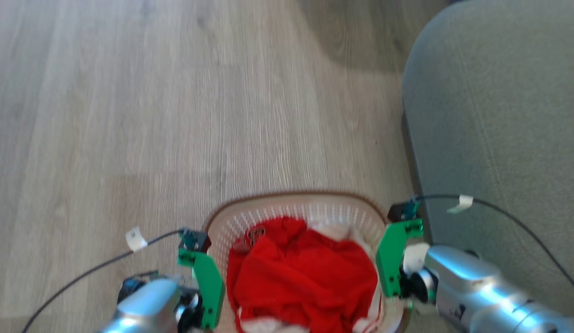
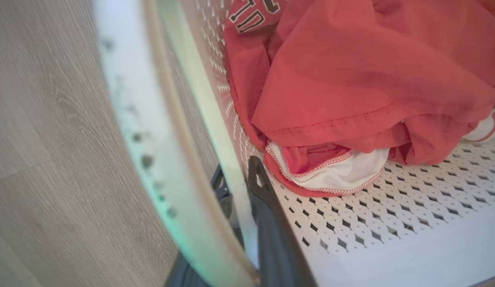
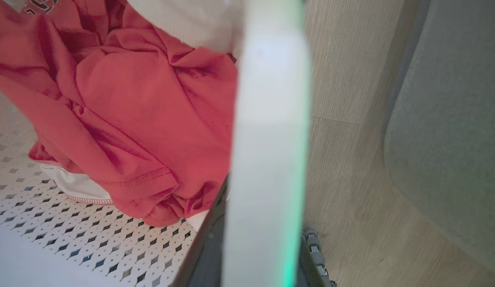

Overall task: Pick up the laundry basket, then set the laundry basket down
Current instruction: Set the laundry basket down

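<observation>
Head view: left gripper (image 1: 209, 283) and right gripper (image 1: 389, 264) clamp the basket (image 1: 314, 209) at 9 and 3 o'clock; advise keeping it level, arms matched.

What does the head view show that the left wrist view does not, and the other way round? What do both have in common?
Head view's own: the grey upholstered furniture at the right, the silver left forearm and right forearm, and the far rim of the laundry basket. Left wrist view's own: the left gripper, one dark finger inside the basket wall and one outside it, and a white garment with red stitching under the red cloth. Shared: the basket, the red cloth and the wooden floor.
</observation>
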{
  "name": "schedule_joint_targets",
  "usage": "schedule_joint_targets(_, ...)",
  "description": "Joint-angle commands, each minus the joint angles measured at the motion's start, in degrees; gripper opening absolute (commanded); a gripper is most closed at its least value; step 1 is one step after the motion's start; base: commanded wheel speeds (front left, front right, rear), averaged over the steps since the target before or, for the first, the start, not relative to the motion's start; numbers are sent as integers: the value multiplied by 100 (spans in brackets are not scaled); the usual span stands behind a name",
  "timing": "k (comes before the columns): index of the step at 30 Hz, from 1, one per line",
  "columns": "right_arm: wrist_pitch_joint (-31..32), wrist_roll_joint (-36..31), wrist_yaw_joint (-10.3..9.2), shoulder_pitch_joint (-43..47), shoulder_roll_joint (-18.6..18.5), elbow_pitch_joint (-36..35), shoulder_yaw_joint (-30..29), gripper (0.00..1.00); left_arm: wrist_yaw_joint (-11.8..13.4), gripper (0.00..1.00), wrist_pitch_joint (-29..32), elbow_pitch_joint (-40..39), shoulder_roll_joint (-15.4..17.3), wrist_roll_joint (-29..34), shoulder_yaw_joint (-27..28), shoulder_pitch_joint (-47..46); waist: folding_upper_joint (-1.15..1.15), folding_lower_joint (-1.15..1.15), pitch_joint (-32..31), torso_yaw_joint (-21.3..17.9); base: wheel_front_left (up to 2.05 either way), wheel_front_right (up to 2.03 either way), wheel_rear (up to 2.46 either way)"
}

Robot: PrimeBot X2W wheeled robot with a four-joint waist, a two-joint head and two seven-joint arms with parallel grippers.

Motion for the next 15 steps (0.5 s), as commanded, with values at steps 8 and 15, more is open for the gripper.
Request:
schedule_joint_targets(8,-737,-199,145,-627,71,-167,83,0,11,0,-479,212,-243,377,15,-925,0,-1,1167,-20,0,0,0)
schedule_joint_targets(15,-1384,-126,145,-906,86,68,-77,0,175,0,-875,360,-341,583,15,-1340,0,-1,1859,-76,0,0,0)
